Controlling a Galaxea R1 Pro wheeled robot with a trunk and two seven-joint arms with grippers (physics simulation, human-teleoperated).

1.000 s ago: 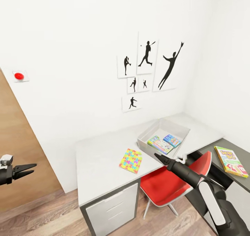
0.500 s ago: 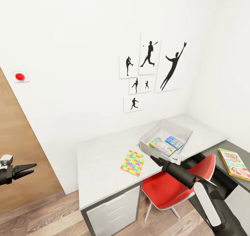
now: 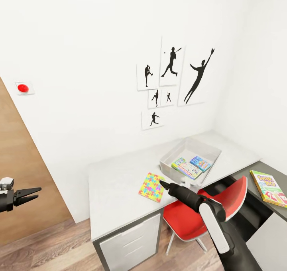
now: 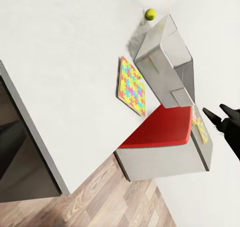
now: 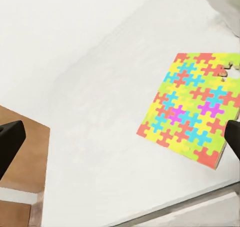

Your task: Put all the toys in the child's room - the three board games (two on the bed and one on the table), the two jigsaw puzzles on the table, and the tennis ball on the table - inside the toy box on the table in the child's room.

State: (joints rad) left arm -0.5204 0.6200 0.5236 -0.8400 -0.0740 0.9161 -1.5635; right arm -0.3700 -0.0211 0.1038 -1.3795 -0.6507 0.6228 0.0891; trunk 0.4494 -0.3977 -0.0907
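From my head, the jigsaw puzzle lay flat on the grey table, just beside the toy box, which held flat boxes; a board game lay on the dark desk well to the box's other side. My right gripper hung over the puzzle's near edge, its spread unclear there. My left gripper hovered far from the box, fingers narrowly parted. Through my left wrist, a tennis ball sat just behind the box. Through my right wrist, my fingertips stood wide apart, flanking the puzzle.
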